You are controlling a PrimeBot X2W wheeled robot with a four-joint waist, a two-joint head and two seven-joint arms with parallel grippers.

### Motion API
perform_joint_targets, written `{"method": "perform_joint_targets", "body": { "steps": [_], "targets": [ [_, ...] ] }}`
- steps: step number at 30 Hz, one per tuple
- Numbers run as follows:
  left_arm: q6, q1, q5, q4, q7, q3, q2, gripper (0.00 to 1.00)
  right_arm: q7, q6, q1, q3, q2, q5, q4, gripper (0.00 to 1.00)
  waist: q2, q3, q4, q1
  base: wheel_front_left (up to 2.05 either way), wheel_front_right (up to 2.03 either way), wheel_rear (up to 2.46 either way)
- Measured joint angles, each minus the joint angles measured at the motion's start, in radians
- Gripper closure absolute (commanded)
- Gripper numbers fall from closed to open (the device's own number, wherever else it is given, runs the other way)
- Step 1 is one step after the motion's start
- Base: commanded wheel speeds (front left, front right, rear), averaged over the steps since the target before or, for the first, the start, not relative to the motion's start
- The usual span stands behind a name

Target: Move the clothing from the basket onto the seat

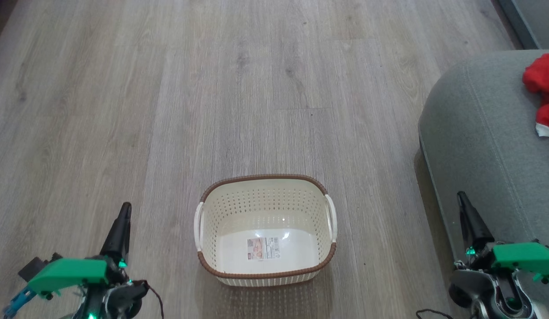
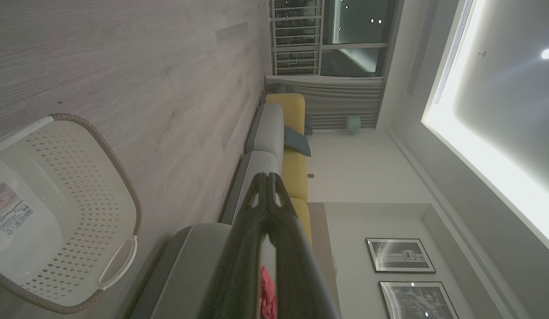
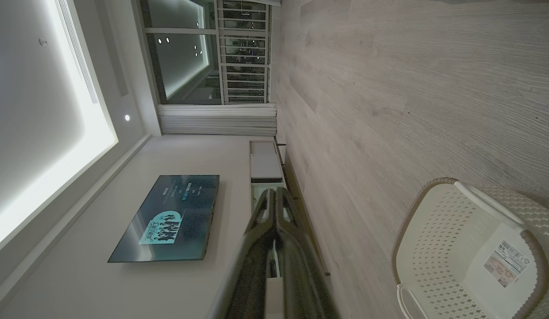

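On the right of the head view, the clothing (image 1: 542, 88) lies as a crumpled red heap with a strip of white trim on the grey seat (image 1: 478, 133), well apart from the basket (image 1: 263, 177), which stands empty on the wood floor (image 1: 168, 88) between the arms. Such fabric should be light, soft and limp, not fragile; a pinch on a raised fold would lift it, and it would drape. I count one basket and one seat; the heap is cut by the frame edge, so it may be one garment or several. Left gripper (image 1: 125, 210) and right gripper (image 1: 461, 199) each have fingers pressed together, holding nothing.
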Motion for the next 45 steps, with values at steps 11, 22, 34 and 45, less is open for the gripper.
{"method": "perform_joint_targets", "body": {
  "steps": [11,22,34,45],
  "targets": [
    [0.0,0.0,0.0,0.0,0.0,0.0,0.0,1.0,0.0,0.0,0.0,0.0,0.0,0.0,0.0,1.0,0.0,0.0,0.0,0.0,0.0,0.0,0.0],
    [0.0,0.0,0.0,0.0,0.0,0.0,0.0,1.0,0.0,0.0,0.0,0.0,0.0,0.0,0.0,1.0,0.0,0.0,0.0,0.0,0.0,0.0,0.0],
    [0.0,0.0,0.0,0.0,0.0,0.0,0.0,1.0,0.0,0.0,0.0,0.0,0.0,0.0,0.0,1.0,0.0,0.0,0.0,0.0,0.0,0.0,0.0],
    [0.0,0.0,0.0,0.0,0.0,0.0,0.0,1.0,0.0,0.0,0.0,0.0,0.0,0.0,0.0,1.0,0.0,0.0,0.0,0.0,0.0,0.0,0.0]
  ]
}}
